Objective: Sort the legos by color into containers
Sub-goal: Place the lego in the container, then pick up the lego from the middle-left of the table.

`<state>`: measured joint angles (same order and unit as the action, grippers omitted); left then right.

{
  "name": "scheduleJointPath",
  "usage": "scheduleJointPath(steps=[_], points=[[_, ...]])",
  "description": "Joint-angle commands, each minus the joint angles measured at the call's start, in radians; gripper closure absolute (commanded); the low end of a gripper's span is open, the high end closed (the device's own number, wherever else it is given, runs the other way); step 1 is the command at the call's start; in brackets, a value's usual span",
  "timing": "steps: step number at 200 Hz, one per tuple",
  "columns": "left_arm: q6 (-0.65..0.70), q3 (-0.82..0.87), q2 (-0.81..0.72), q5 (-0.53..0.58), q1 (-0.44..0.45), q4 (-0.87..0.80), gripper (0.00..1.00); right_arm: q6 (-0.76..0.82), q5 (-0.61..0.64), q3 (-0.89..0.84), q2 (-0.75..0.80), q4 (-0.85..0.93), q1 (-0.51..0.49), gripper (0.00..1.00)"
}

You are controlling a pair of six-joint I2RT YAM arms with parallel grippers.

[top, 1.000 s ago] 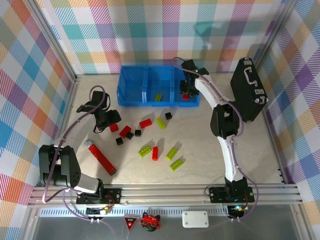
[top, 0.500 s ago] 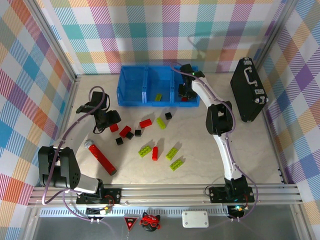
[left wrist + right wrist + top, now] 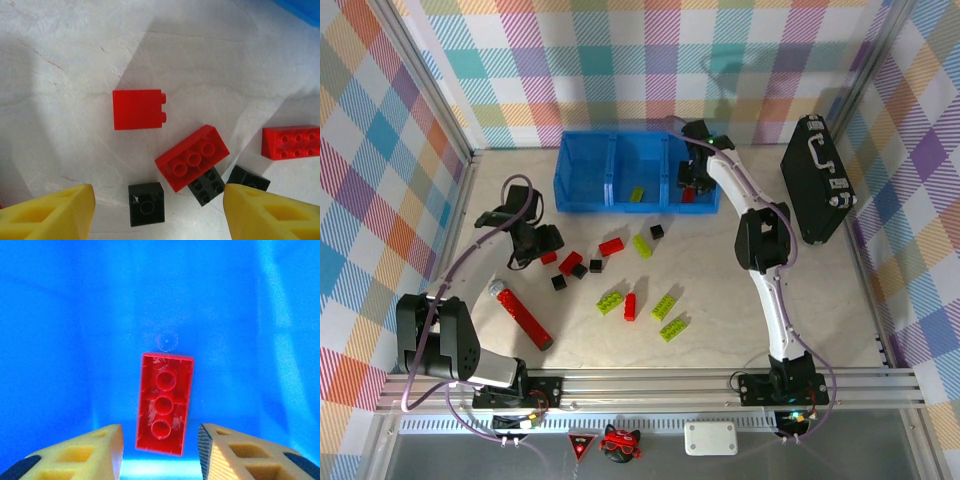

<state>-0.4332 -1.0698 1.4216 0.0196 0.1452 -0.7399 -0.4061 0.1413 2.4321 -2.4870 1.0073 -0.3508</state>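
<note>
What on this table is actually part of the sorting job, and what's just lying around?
Part of the job:
- red bricks
- lime green bricks
- black bricks
- blue bins

Just lying about:
- black briefcase
- long red bar with a grey end

Mixed-color legos (image 3: 611, 246) before blue containers (image 3: 582, 209)
</note>
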Motion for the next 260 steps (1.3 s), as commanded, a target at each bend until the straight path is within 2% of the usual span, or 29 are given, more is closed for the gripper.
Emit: scheduleJointPath(steps=[1,77,119,225,260], points=[[-0.026,0.001,-0.009,0.052,0.033,-0.088,0.32,-0.012,-0.004,-0.03,0.137,0.02,-0.018,0.55],[-0.139,0.09,0.001,0.075,0.134,-0.063,0.37,-0.003,0.013,-0.143,0.318,0.017,-0.057,0.55],[-0.177,0.17,0.018,0.061,0.145,-0.025,0.4,0.0,0.02,-0.215,0.383,-0.008,-0.061,0.55],[-0.089,0.156,0.148,0.052,0.144,0.048,0.44,-0.011,0.017,-0.299,0.446,-0.018,-0.082,0.55],[-0.072,0.15,0.182,0.063,0.131,0.064,0.5,-0.013,0.02,-0.302,0.45,-0.013,-0.092,0.55]])
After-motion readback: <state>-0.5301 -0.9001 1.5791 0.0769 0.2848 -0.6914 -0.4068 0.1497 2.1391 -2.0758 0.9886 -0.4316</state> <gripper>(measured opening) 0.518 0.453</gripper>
